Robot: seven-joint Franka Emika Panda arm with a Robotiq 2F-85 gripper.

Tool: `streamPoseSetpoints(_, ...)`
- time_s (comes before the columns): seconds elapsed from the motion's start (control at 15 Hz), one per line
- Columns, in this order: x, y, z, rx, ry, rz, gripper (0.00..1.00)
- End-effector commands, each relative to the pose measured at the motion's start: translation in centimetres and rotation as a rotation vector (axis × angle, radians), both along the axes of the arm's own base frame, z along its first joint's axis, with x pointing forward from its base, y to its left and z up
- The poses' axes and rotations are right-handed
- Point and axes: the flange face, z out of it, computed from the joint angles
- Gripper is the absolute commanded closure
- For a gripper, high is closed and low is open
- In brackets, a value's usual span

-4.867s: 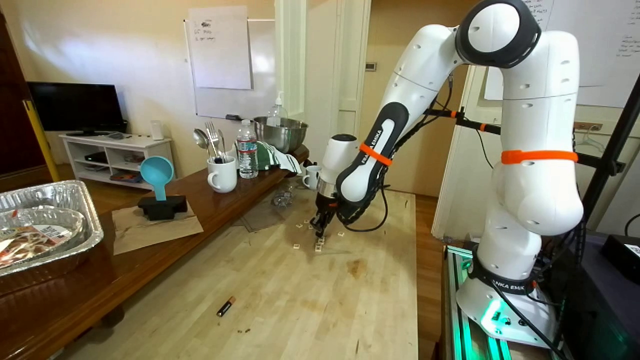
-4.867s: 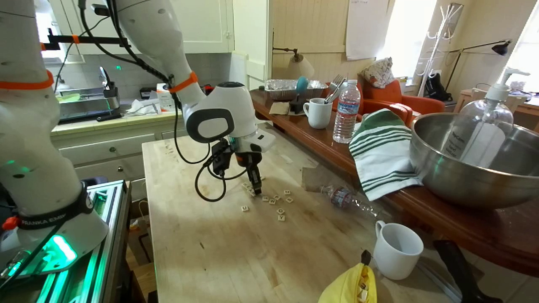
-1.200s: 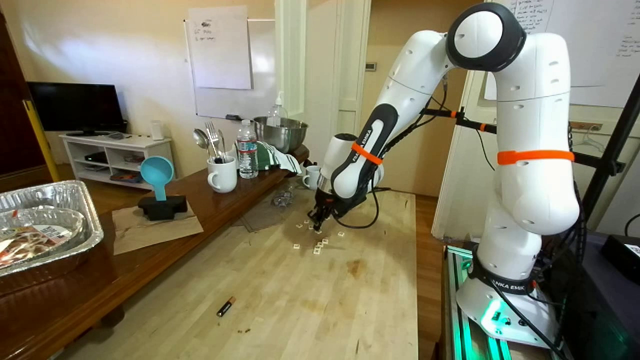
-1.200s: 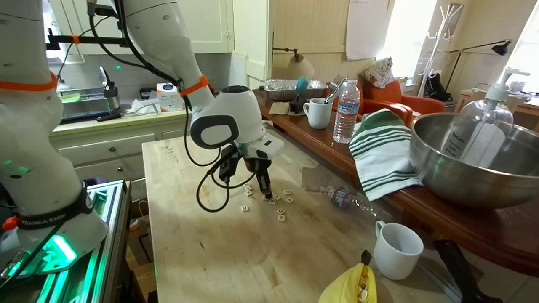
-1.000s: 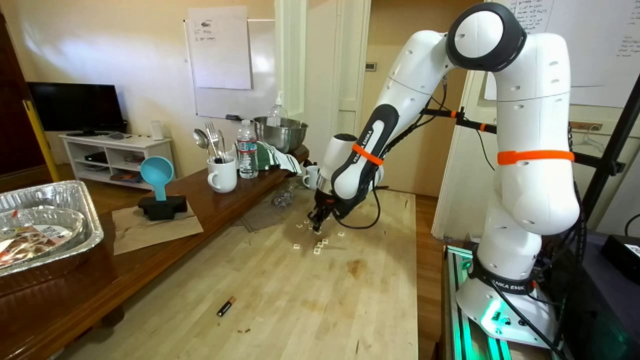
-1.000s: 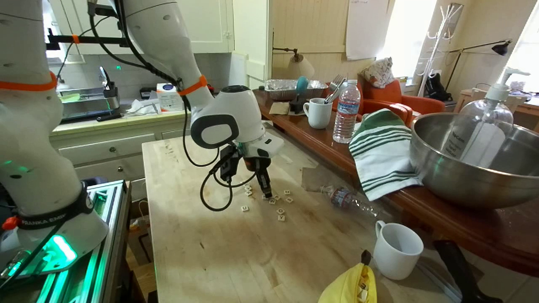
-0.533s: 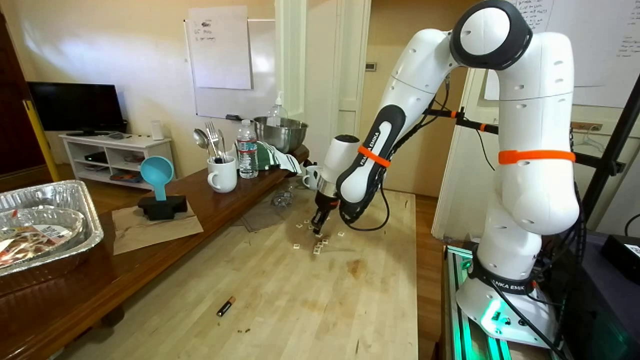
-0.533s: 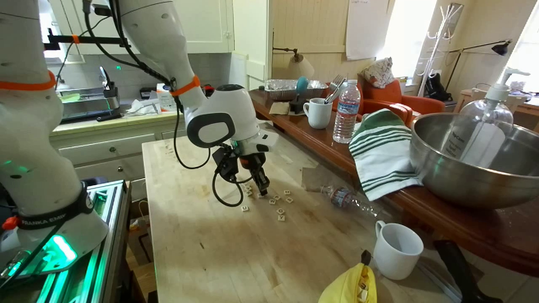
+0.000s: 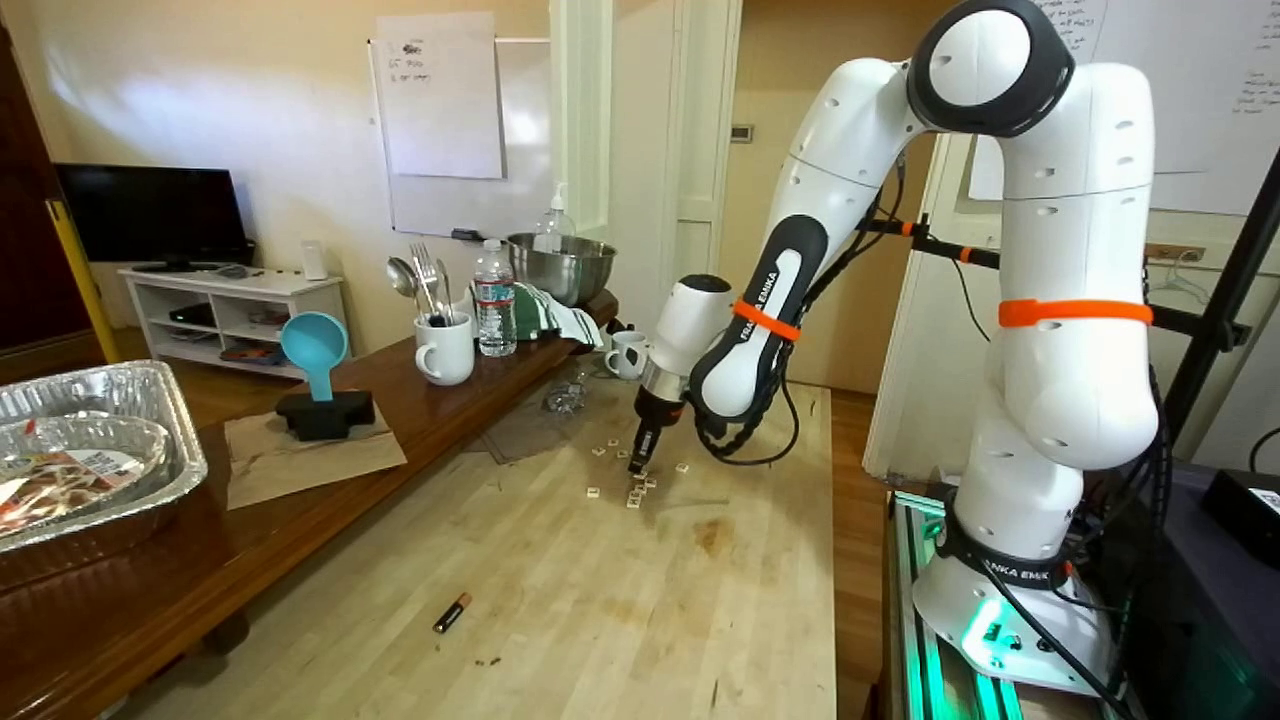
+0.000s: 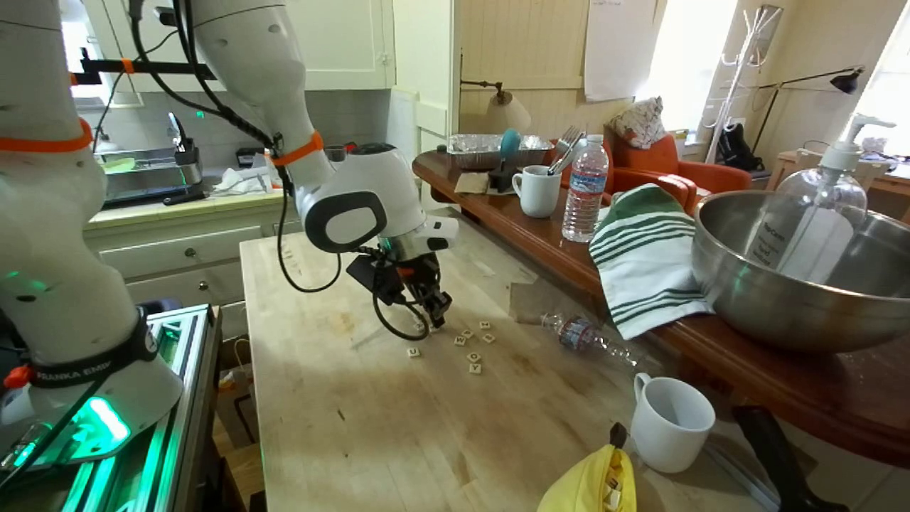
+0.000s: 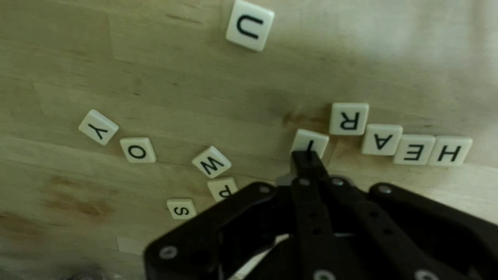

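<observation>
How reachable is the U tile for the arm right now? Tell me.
Probably yes: the U tile lies apart from the other tiles, and in the wrist view nothing tall shows between it and the tool. That tool is shut and would likely have to open for a grip.

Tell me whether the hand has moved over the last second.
Yes: in an exterior view, the hand has turned almost in place, while the fallen bottle lies where it did.

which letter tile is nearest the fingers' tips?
In the wrist view, the tile between the W tile and R tile: the fingers partly cover its letter; others sit farther off.
</observation>
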Motion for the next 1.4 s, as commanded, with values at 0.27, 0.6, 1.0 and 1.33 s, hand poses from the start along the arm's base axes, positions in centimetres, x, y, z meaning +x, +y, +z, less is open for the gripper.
streamPoseSetpoints(0.27,-2.1,-0.1,-1.3,-0.055,0.015,0.182,1.0)
streamPoseSetpoints(0.6,-2.5,-0.1,-1.3,-0.076,0.021,0.255,1.0)
streamPoseSetpoints(1.0,-2.9,0.1,-1.3,-0.094,0.027,0.32,1.0)
streamPoseSetpoints(1.33,-3.0,0.0,-0.7,-0.094,0.024,0.316,1.0)
